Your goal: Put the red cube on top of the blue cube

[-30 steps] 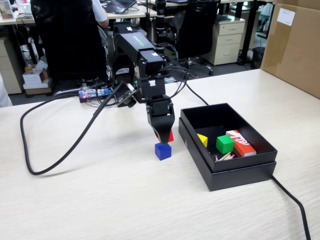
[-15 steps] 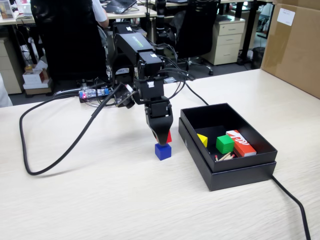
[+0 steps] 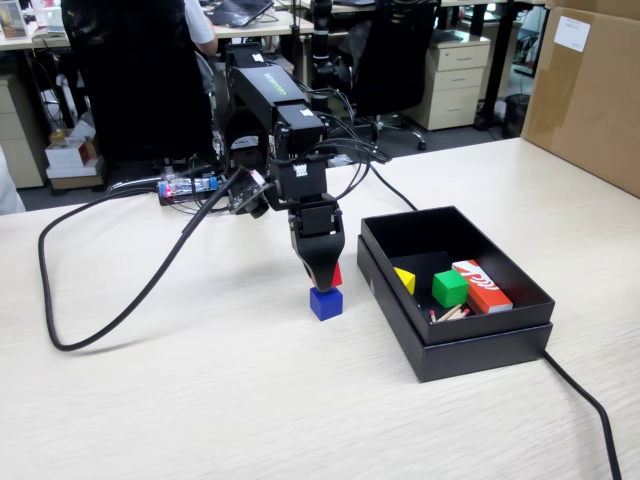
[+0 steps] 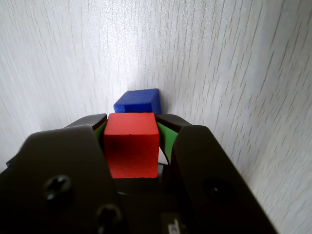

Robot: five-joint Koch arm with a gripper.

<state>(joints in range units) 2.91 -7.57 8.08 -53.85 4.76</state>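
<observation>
The blue cube (image 3: 326, 302) sits on the pale wooden table, left of the black box. My gripper (image 3: 325, 276) points straight down just above it and is shut on the red cube (image 3: 337, 275), of which only a corner shows in the fixed view. In the wrist view the red cube (image 4: 131, 144) is held between the green-padded jaws of my gripper (image 4: 131, 122), and the blue cube (image 4: 138, 101) lies just beyond it on the table. Whether the red cube touches the blue cube cannot be told.
An open black box (image 3: 455, 345) stands right of the cubes. It holds a green cube (image 3: 449, 288), a yellow piece (image 3: 405, 279), a red-orange box with white marks (image 3: 481, 285) and some sticks. A black cable (image 3: 120, 300) loops across the table at left.
</observation>
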